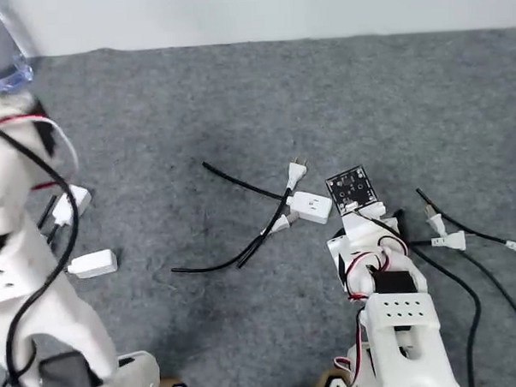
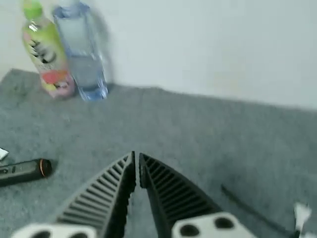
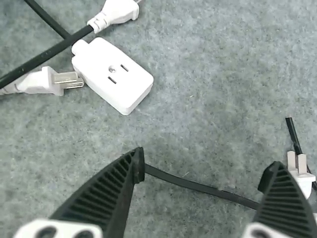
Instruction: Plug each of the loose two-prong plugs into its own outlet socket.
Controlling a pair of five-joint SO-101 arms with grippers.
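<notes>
White plug [image 3: 296, 166] lies partly hidden behind the spread right pincer [image 3: 206, 162].

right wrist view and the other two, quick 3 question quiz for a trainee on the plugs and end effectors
1. True or false: the left end effector is shut with nothing in it.
2. The right end effector is open. What runs through its gap? A) a black cable B) a bottle C) a marker
3. How many plugs are seated in the slots of the white outlet socket?

Key: 1 true. 2 A. 3 zero; the nearest plug only lies beside it, prongs toward its side.
</notes>
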